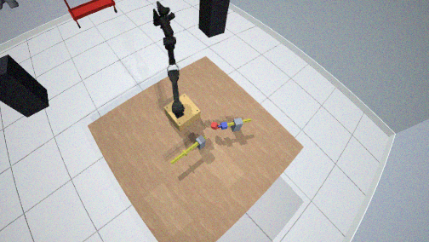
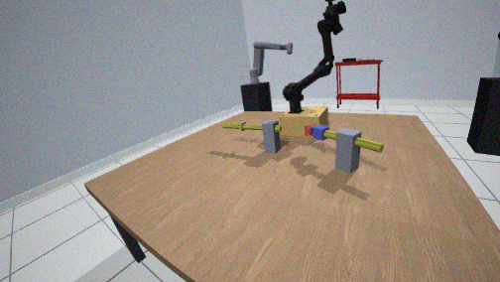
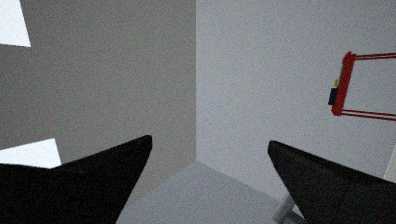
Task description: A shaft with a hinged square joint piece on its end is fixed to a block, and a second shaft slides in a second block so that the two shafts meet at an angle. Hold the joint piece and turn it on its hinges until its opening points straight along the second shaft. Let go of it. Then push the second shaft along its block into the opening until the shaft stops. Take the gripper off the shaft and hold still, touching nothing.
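Observation:
My gripper (image 3: 210,143) is open and empty, raised high above and behind the table and away from the parts. The joint piece has a red end (image 1: 214,125) (image 2: 309,130) beside a blue part (image 1: 224,125) (image 2: 320,132). It sits on the first yellow shaft (image 1: 248,121) (image 2: 373,145), held by a grey block (image 1: 237,124) (image 2: 347,150). The second yellow shaft (image 1: 183,154) (image 2: 253,127) passes through another grey block (image 1: 200,141) (image 2: 271,136); its short end stands apart from the red end. Which way the opening points is too small to tell.
The arm stands on a wooden base (image 1: 182,118) (image 2: 305,121) close behind the parts on the brown table (image 1: 149,187) (image 2: 223,213). A red cart (image 1: 91,8) (image 2: 359,96) (image 3: 344,85) and black pedestals (image 1: 23,87) (image 2: 257,96) stand on the floor beyond.

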`<act>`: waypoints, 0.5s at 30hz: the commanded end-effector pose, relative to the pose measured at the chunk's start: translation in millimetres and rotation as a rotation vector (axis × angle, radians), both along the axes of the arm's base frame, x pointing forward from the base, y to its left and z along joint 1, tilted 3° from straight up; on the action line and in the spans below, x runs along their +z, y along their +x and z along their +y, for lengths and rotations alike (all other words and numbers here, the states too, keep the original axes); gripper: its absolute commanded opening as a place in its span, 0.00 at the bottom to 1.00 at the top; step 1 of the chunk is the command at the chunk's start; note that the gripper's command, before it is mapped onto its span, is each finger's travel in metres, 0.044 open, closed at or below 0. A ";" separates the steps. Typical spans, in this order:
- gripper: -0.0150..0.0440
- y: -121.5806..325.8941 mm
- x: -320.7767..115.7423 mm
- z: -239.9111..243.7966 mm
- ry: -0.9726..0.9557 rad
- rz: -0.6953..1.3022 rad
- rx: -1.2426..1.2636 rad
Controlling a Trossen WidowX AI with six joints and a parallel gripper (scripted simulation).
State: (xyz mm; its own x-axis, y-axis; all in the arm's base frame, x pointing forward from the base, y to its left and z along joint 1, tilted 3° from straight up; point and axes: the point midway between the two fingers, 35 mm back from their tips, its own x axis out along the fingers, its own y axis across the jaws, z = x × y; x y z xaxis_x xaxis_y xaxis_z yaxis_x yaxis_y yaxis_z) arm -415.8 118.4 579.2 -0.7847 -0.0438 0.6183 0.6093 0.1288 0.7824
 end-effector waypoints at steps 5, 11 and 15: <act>1.00 59.1 50.5 -46.9 -0.008 0.215 0.125; 1.00 111.5 80.5 -79.6 -0.013 0.376 0.238; 1.00 149.6 96.1 -98.7 -0.016 0.481 0.319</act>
